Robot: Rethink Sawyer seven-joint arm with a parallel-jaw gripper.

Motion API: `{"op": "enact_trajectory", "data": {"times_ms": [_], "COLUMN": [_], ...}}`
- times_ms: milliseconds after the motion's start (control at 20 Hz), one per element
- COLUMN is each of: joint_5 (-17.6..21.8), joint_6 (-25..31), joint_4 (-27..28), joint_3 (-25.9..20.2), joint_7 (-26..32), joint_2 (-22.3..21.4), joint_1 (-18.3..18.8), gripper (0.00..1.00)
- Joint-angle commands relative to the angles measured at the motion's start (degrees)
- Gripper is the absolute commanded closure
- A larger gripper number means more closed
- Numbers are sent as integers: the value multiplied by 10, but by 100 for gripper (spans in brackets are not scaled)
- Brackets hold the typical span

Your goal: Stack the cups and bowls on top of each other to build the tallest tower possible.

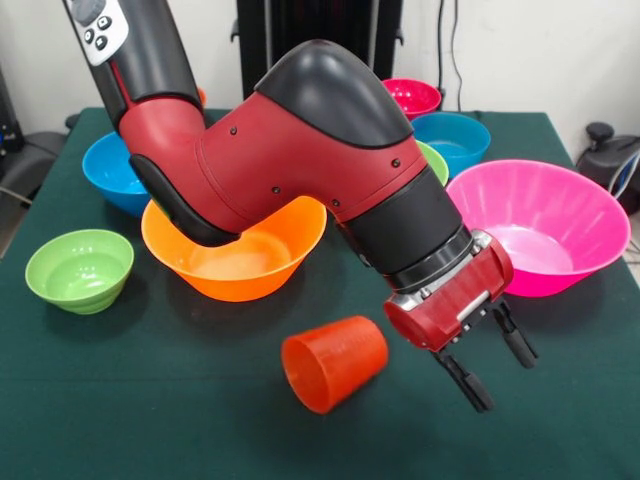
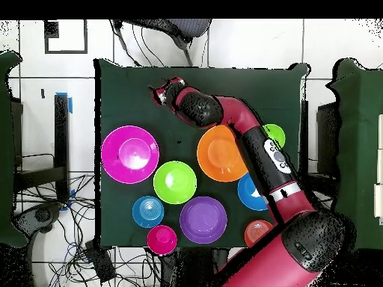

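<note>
Hand (image 1: 492, 358) was open, two black fingers spread, holding nothing, hovering low over the green desk (image 1: 150, 420) at its front part in the front view. Orange-red tumbler (image 1: 334, 362) lay on its side on the desk just beside the hand, apart from it, mouth facing the camera's left.

No tower was built: bowls all sat separately, upright.
- Large orange bowl (image 1: 235, 262) behind the tumbler, partly covered by the arm (image 1: 300, 140).
- Large pink bowl (image 1: 540, 225) at the hand's far side in the front view.
- Small green bowl (image 1: 80, 268) near the desk edge.
- Medium blue bowl (image 1: 115, 172) behind it.

Overhead: medium green bowl (image 2: 175, 181), purple bowl (image 2: 203, 220), small blue bowl (image 2: 148, 211) and magenta-red bowl (image 2: 161, 239) clustered toward the robot's base, near each other. Small orange bowl (image 2: 256, 232) mostly hidden by the arm.
</note>
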State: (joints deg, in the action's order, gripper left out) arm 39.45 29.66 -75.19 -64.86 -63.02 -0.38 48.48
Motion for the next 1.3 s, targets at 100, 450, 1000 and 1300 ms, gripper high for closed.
{"op": "enact_trajectory", "data": {"times_ms": [100, 450, 1000, 1300], "joint_5": [25, 28, 30, 36], "joint_6": [58, 134, 267, 327], "joint_4": [57, 105, 180, 236], "joint_3": [49, 122, 212, 249], "joint_7": [119, 65, 34, -1], "joint_2": [-21, -75, -112, -111], "joint_1": [-33, -93, -164, -204], "gripper": [0, 0, 0, 0]}}
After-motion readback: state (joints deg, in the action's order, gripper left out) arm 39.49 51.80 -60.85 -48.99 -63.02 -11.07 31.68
